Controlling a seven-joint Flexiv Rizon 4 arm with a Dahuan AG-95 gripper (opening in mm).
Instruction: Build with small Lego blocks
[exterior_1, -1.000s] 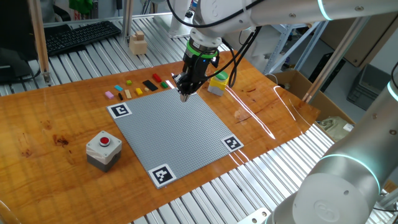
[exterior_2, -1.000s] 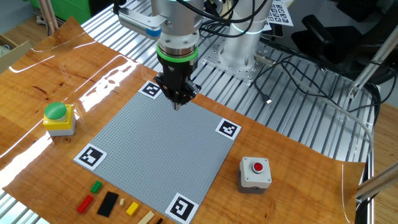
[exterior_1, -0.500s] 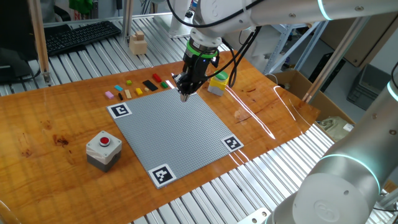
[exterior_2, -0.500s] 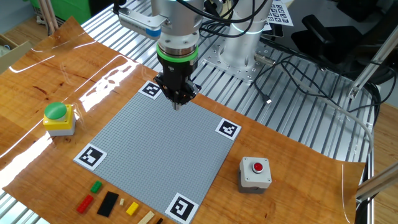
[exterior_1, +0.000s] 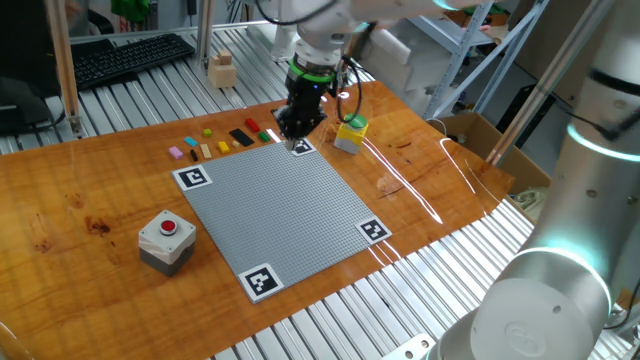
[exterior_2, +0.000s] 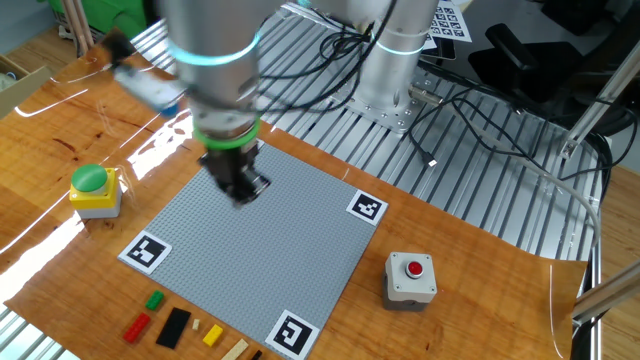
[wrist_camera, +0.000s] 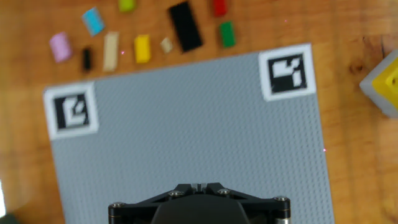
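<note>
Lego blocks (wrist_camera: 142, 48) lie in a loose row on the tabletop (exterior_1: 90, 190), just beyond the far edge of the grey baseplate (wrist_camera: 186, 124). Claw (exterior_1: 296, 128) hangs over the middle of the baseplate; blocks sit ahead of it, row running crosswise to the approach. The long black block (wrist_camera: 185, 26) points lengthwise toward the plate. Claw state: closed.

I'm running this in a robotics lab: aluminium-slat bench (exterior_2: 480, 190), loose cables (exterior_2: 470, 110), keyboard (exterior_1: 130, 55), red stop button (exterior_2: 413, 272), fiducial-tagged grey baseplate (exterior_1: 280, 205), shelving behind.
</note>
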